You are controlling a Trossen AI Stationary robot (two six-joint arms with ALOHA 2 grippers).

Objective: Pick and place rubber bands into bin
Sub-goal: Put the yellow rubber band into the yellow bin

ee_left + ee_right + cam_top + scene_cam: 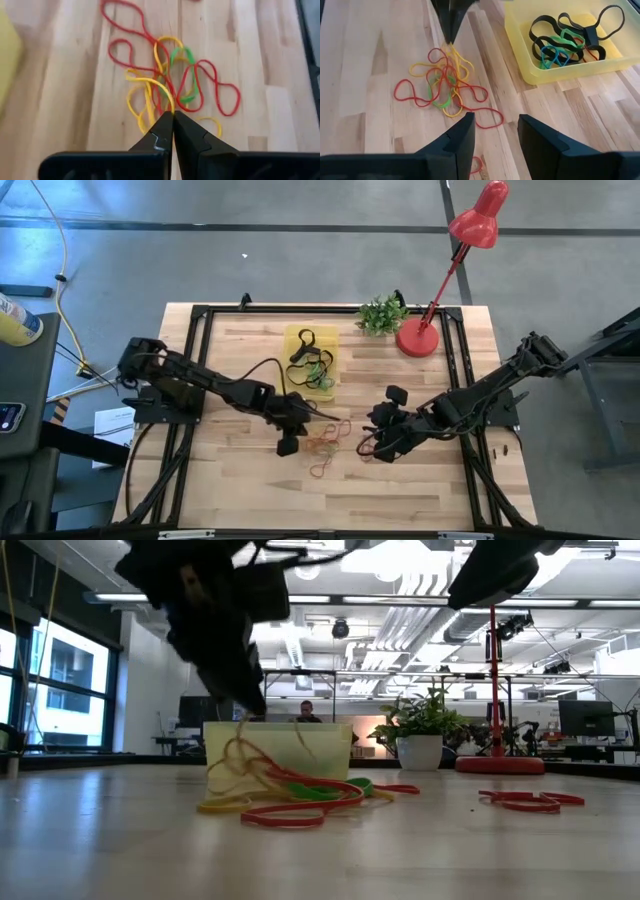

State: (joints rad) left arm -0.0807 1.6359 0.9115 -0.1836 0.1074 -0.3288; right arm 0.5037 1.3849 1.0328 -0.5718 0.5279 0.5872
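A tangle of thin rubber bands (445,87) in red, yellow and green is lying on the wooden table (420,480), just near of the bin (312,360). The left tool (173,116) is pinching a yellow band at the tangle's edge, its fingers clenched together. The yellow bin, toward the table's far side, is holding black, green, blue and red bands; their exact number cannot be told. The right tool (495,127) is hovering right of the tangle, its fingers standing apart and grasping nothing. One red band is lying apart.
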